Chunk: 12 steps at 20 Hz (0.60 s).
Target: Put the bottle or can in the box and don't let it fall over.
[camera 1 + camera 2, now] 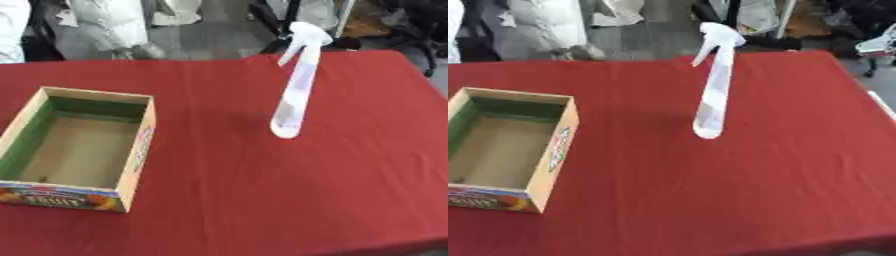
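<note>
A tall, slim white spray bottle (pixel 296 90) with a trigger head stands upright on the red tablecloth, right of the table's middle. An open cardboard fruit box (pixel 136 150) with green inner walls and a brown floor sits at the left, near the front edge, with nothing inside it. A wide strip of red cloth separates bottle and box. Neither of my hands shows in either view.
The red cloth (pixel 262 200) covers the whole table, whose front edge runs along the bottom and whose right edge (pixel 881 107) slants down the right. Beyond the far edge are a grey floor, chair legs and white-clothed people.
</note>
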Tool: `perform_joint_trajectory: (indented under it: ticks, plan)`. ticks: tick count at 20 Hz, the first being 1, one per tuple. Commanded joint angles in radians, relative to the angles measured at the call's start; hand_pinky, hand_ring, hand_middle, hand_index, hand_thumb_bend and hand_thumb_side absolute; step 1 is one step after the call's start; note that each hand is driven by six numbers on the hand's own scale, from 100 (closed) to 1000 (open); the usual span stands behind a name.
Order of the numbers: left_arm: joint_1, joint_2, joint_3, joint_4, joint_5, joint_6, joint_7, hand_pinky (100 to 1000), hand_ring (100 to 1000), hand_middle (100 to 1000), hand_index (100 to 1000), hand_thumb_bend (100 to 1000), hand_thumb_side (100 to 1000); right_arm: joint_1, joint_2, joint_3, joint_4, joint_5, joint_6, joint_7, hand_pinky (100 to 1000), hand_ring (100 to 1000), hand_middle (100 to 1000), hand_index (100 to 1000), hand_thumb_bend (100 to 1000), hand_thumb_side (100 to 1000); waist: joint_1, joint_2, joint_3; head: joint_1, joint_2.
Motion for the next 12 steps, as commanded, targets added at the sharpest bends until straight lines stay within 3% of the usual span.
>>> perform_joint_trajectory:
  ticks: [1, 6, 12]
  plan:
    - [-0.009, 0.055, 0.019, -0.026, 0.007, -0.002, 0.009, 754, 750, 763, 835, 965, 663, -0.029, -0.039, -0.014, -0.016, -0.014, 0.001, -0.01, 893, 853, 870, 884, 494, 239, 0.004, -0.007, 0.0, 0.014, -0.049]
    - [-0.007, 0.056, 0.024, -0.039, 0.011, -0.002, 0.014, 754, 750, 762, 835, 965, 663, -0.084, -0.005, 0.007, 0.01, 0.001, 0.006, -0.005, 877, 854, 875, 892, 507, 236, 0.009, -0.001, 0.005, 0.026, -0.117]
    - [-0.007, 0.054, 0.023, -0.041, 0.015, 0.0, 0.015, 754, 750, 762, 834, 968, 663, -0.117, 0.02, 0.036, 0.041, 0.024, -0.001, 0.022, 874, 856, 877, 893, 508, 233, 0.01, -0.001, 0.006, 0.026, -0.116]
